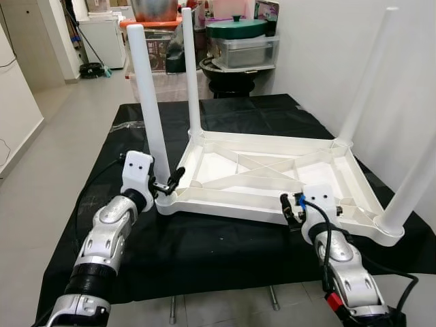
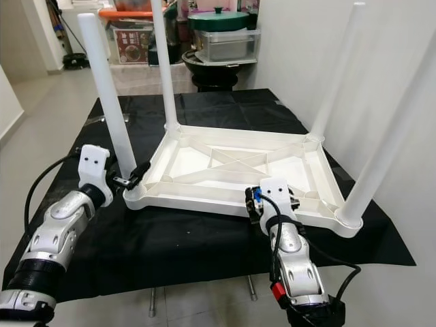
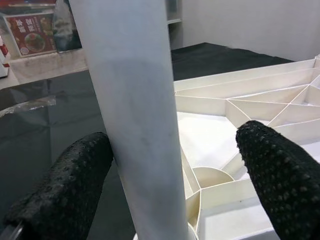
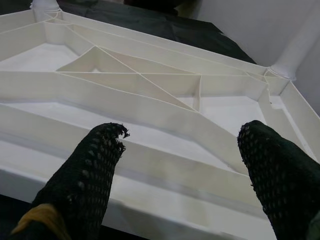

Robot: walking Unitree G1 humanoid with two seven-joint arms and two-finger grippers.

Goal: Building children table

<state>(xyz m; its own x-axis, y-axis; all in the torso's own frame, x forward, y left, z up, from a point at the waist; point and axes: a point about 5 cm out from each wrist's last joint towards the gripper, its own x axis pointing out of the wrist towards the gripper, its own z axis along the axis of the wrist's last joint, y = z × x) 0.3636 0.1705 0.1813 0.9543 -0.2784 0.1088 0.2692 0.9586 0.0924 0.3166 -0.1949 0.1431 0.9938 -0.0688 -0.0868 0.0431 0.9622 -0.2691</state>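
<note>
A smooth white plastic cylindrical table leg stands upright between the spread black dotted fingers of the left hand. Beside the leg's base spreads the ribbed white plastic tabletop underside, lying on black cloth.

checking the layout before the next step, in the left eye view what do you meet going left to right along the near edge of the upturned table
left gripper at the near left leg → white table frame → right gripper → near right leg
</note>
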